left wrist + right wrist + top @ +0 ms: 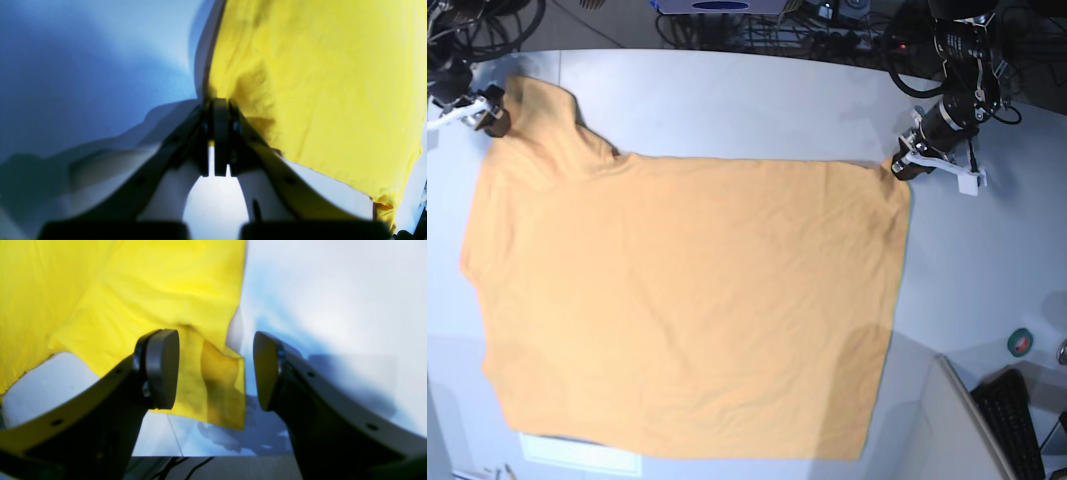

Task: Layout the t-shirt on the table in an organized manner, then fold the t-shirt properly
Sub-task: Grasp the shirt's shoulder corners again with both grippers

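Lying spread and mostly flat on the table, plain side up, the t-shirt, with one far corner at each gripper. Pinching the far corner on the base view's right with the left gripper, jaws pressed together on the cloth edge. Standing with jaws wide apart around the sleeve corner, the right gripper, touching nothing as far as visible; cloth lying on the table below the pads.

Laying out, probably near the end, judging from the flat spread. For doing this step well: keeping the pinched corner low, close to the table, and pulling gently outward so the top edge becomes straight. Avoiding any lifting, because soft cotton wrinkles again easily. Smoothing the bunched sleeve before folding.
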Controlling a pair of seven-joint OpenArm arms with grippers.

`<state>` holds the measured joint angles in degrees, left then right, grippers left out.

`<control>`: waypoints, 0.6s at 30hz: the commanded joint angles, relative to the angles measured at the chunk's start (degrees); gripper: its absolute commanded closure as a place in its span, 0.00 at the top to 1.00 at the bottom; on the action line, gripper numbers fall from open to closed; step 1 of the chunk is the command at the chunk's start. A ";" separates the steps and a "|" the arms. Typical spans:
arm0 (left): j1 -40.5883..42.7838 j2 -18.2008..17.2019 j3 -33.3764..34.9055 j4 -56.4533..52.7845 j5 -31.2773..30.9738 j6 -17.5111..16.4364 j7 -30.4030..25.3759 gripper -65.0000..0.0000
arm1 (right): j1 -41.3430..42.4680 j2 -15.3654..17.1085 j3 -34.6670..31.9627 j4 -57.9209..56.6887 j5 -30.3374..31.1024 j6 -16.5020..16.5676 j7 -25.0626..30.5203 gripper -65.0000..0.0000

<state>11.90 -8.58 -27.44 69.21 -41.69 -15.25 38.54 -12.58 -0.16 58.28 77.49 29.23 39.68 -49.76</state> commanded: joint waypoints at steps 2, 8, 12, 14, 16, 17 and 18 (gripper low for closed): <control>0.10 -0.43 -0.12 0.20 1.30 0.87 0.88 0.00 | 0.05 0.74 0.14 0.62 1.14 0.32 0.75 0.52; 0.10 -0.43 -0.12 0.37 1.30 0.87 0.88 0.00 | 0.84 0.74 0.14 0.09 1.14 0.32 0.66 0.52; 0.19 -0.43 -0.12 0.46 1.30 0.87 0.88 0.00 | 1.72 0.82 0.05 -3.08 1.23 0.32 0.66 0.52; 0.27 -0.52 -0.12 0.46 1.30 0.87 0.88 0.00 | 1.81 0.91 0.05 -4.31 1.23 0.32 0.66 0.52; 0.27 -0.52 -0.12 0.46 1.30 0.87 0.88 0.00 | 1.81 0.91 0.05 -4.31 1.23 0.32 0.66 0.52; 0.27 -0.52 -0.12 0.46 1.30 0.87 0.88 0.00 | 1.81 0.91 0.05 -4.31 1.23 0.32 0.66 0.51; 0.27 -0.52 -0.12 0.46 1.30 0.87 0.88 0.00 | 1.81 0.91 0.05 -4.22 1.23 0.32 0.66 0.51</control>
<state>11.92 -8.60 -27.44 69.25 -41.69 -15.25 38.57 -10.98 -0.03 58.24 72.34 29.63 39.68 -49.69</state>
